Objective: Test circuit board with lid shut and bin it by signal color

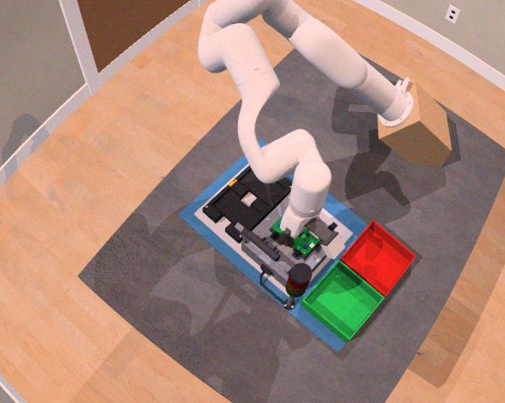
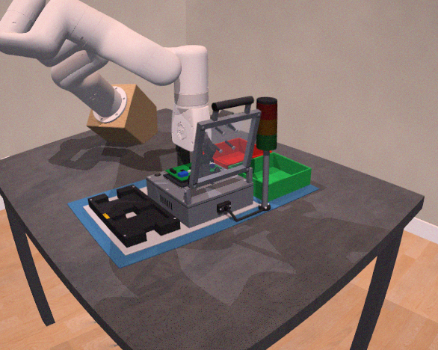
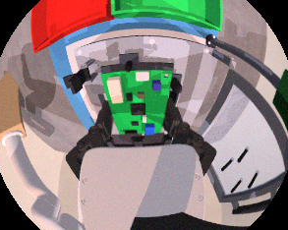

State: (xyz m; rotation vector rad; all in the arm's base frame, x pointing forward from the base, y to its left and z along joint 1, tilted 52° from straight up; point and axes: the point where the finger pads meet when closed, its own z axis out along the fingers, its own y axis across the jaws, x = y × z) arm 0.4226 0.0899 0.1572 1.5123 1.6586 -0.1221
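The green circuit board (image 1: 305, 241) (image 2: 177, 172) (image 3: 130, 109) lies face up and looks level at the tester's black plate (image 2: 176, 179); contact beneath is hidden. A large white part shows near its upper left in the wrist view. My gripper (image 1: 292, 234) (image 2: 183, 157) (image 3: 138, 106) points down, its fingers against the board's two long sides, and looks shut on it. The grey tester (image 2: 204, 211) has its lid (image 2: 197, 150) (image 3: 220, 100) standing open, handle (image 2: 232, 102) up. The latch hook (image 1: 332, 226) (image 3: 79, 81) stands opposite the hinge. The tray (image 1: 231, 210) (image 2: 115, 222) is empty.
The signal tower (image 1: 297, 279) (image 2: 267, 124) stands at the tester's hinge side, its lamps dark. The red bin (image 1: 378, 256) (image 2: 232, 152) (image 3: 71, 20) and the green bin (image 1: 344, 301) (image 2: 279, 176) (image 3: 167, 11) stand upright beyond the tester. The raised lid stands close beside my gripper.
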